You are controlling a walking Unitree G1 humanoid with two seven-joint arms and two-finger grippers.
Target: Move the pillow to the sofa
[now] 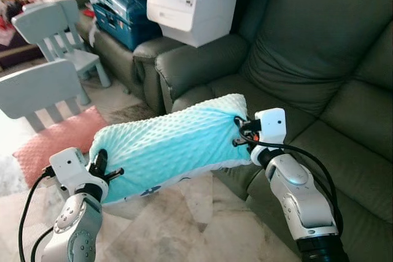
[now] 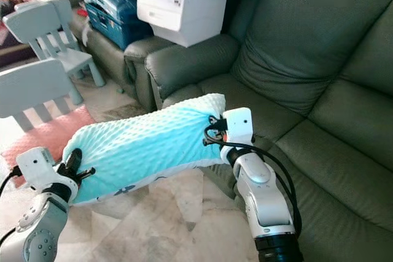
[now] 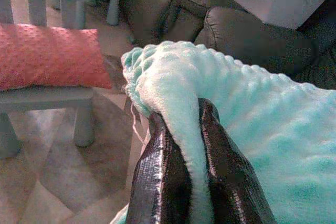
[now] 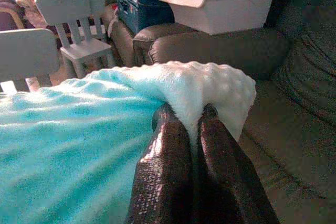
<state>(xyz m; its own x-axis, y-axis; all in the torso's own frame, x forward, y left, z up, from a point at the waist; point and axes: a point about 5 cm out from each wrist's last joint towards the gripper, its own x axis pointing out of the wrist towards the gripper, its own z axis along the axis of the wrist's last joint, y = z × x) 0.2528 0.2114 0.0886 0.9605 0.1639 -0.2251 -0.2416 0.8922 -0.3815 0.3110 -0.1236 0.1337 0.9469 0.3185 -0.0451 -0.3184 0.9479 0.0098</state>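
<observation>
A light turquoise bumpy pillow (image 1: 169,145) hangs in the air between my two arms, in front of the grey-green sofa (image 1: 319,59). My left gripper (image 1: 105,170) is shut on the pillow's left end, and my right gripper (image 1: 241,132) is shut on its right end. In the left wrist view the black fingers (image 3: 163,177) pinch the pillow's seam (image 3: 186,129). In the right wrist view the fingers (image 4: 165,171) squeeze a fold of the pillow (image 4: 199,90). The pillow's right end is over the front edge of the sofa's seat cushion (image 1: 288,99).
A white box (image 1: 190,10) and blue crates (image 1: 120,10) rest on the sofa's armrest and the seat to the left. Three pale blue child chairs (image 1: 58,29) stand on the floor at left, with a pink pillow (image 1: 58,142) lying on the seat of the nearest one. Marble floor (image 1: 184,225) lies under the pillow.
</observation>
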